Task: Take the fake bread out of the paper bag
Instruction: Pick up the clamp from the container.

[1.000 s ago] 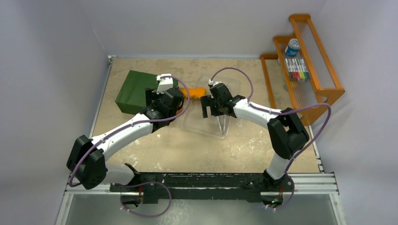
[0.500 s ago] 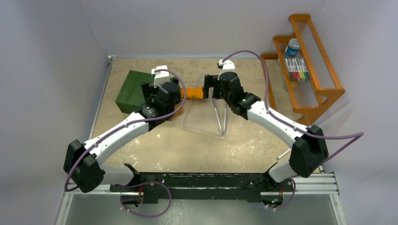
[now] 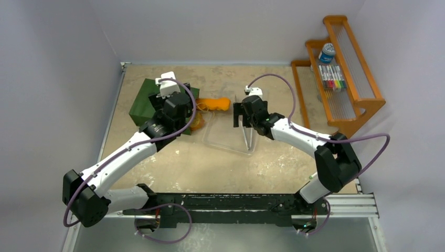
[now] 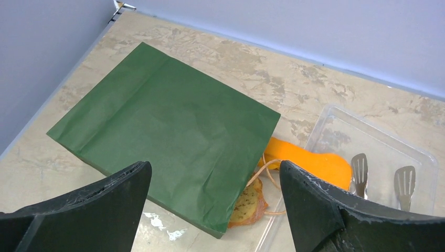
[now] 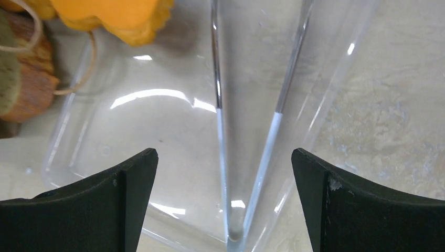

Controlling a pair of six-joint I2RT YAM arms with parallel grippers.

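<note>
Calls for a clean pinch on the fake bread (image 4: 309, 163) poking from the mouth of the paper bag (image 4: 162, 121), flat at upper left of the desk (image 3: 210, 168), clear of the string handles (image 4: 265, 176), with left claw (image 4: 213, 168) and right claw (image 5: 224, 155) both spread wide, empty.

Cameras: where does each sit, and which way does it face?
Top external: fixed above and behind, looking down on table; left arm, right arm show.
Left wrist: on left arm, facing down over bag, bread, tray; left claw open at bottom.
Right wrist: on right arm, facing down into tray at tongs; right claw open at bottom.
Shared: both wrist views catch tray, tongs and bread.
</note>
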